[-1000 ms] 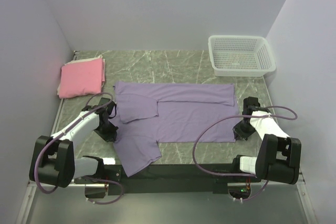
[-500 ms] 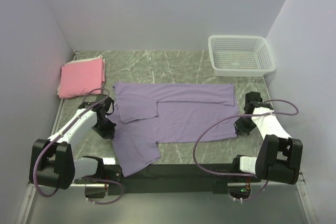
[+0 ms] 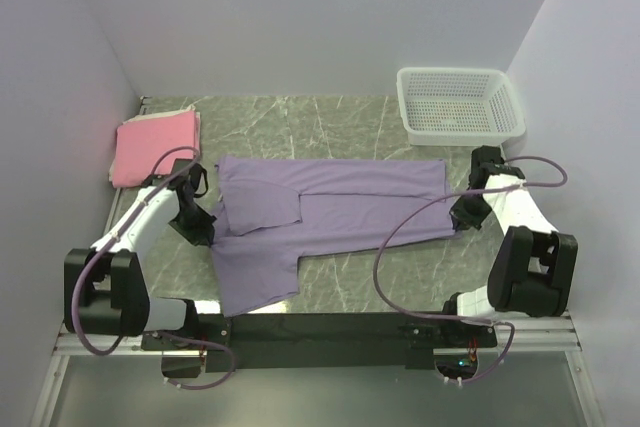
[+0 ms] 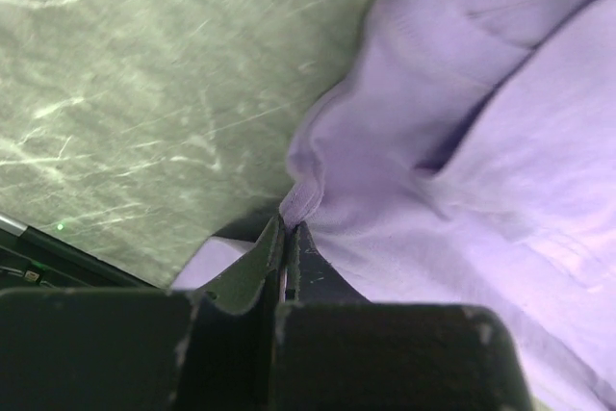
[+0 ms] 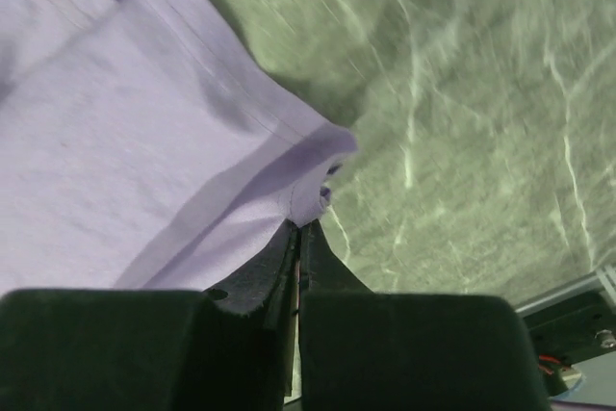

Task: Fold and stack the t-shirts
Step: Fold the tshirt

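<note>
The lavender-purple t-shirt (image 3: 330,215) lies partly folded across the middle of the green marble table. My left gripper (image 3: 203,226) is shut on its left edge, and the pinched cloth (image 4: 300,197) shows in the left wrist view. My right gripper (image 3: 462,217) is shut on the shirt's near right corner (image 5: 313,201), which is lifted off the table. One sleeve (image 3: 252,282) trails toward the front edge. The pink t-shirt (image 3: 155,146) lies folded at the far left.
A white plastic mesh basket (image 3: 459,104) stands at the back right corner. Walls close in the table on the left, back and right. The black base rail (image 3: 320,327) runs along the front edge.
Both grippers have moved away from me, carrying the shirt's near edge toward the far edge. The near half of the shirt has risen and narrowed, and the sleeve has dragged along.
</note>
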Motion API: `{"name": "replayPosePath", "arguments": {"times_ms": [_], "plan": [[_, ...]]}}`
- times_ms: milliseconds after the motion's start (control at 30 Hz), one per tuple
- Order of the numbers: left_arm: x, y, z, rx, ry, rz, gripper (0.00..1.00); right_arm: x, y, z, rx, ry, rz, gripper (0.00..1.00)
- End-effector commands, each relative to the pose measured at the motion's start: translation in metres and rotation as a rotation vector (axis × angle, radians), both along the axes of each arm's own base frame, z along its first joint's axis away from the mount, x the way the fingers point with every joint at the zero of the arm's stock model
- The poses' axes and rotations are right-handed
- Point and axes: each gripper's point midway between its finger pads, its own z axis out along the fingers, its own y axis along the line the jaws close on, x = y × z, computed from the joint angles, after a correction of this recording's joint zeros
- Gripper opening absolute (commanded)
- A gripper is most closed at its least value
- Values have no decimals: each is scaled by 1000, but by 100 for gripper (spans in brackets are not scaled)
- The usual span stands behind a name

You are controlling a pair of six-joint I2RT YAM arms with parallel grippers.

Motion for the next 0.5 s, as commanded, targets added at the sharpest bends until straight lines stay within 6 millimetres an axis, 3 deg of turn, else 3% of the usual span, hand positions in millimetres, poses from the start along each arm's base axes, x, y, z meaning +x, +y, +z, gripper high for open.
{"name": "replayPosePath", "arguments": {"times_ms": [0,267,467], "plan": [[17,2,12,-14,-12,-38,1,20,-12,14,-38,-24,25,0],[56,7,27,-12,-43,-52,1,45,-13,9,-13,-14,36,0],[75,6,17,-25,-18,-74,1,57,-14,2,-3,-1,41,0]]}}
